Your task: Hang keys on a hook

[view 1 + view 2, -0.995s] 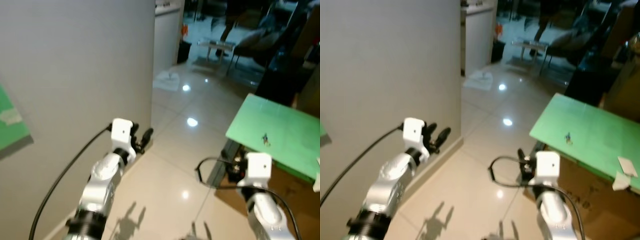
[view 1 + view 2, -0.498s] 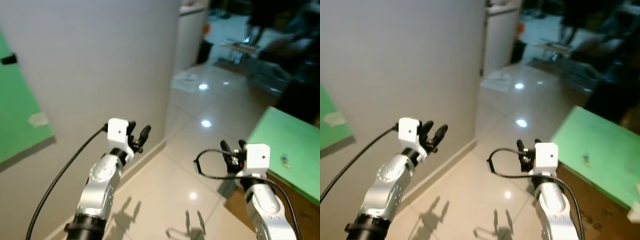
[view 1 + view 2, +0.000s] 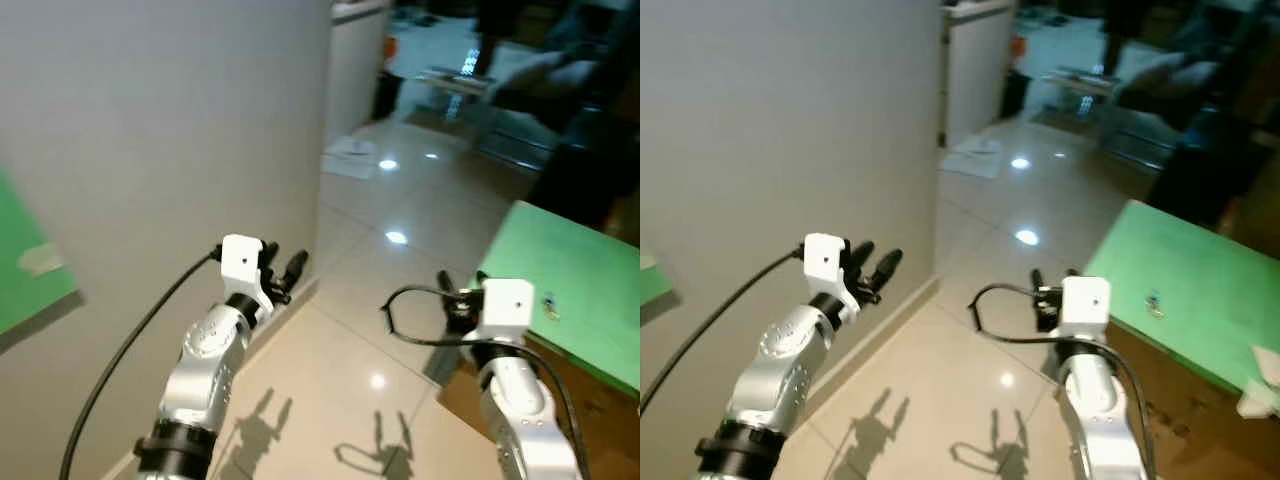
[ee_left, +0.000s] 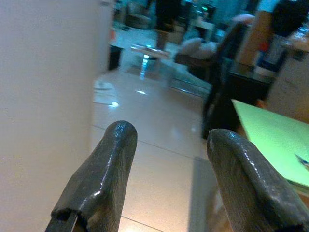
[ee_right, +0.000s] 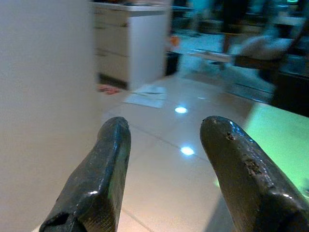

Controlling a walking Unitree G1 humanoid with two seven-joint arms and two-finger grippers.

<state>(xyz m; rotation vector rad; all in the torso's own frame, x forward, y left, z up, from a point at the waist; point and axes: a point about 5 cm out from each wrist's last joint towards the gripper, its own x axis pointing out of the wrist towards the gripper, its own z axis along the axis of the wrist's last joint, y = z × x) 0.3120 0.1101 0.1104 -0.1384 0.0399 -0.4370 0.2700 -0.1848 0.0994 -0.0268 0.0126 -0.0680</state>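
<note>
A small bunch of keys (image 3: 551, 307) lies on the green tabletop (image 3: 585, 265) at the right, also seen as a small dark shape (image 3: 1154, 303) in the right eye view. My left gripper (image 3: 285, 272) is raised near the grey wall's corner, open and empty, its fingers (image 4: 104, 169) spread wide in the left wrist view. My right gripper (image 3: 460, 283) is held up just left of the table's near edge, short of the keys, open and empty, with its fingers (image 5: 104, 164) apart. No hook can be made out.
A grey wall (image 3: 150, 130) fills the left, with a green panel (image 3: 30, 275) on it. A cardboard box (image 3: 1185, 420) sits under the green table. Glossy tile floor (image 3: 370, 250) runs ahead to a white cabinet (image 3: 975, 60), paper on the floor (image 3: 350, 148) and dark furniture.
The whole picture has swung, so the camera moved; the green table and keys sit closer in at the right. Both grippers keep the same raised, open pose.
</note>
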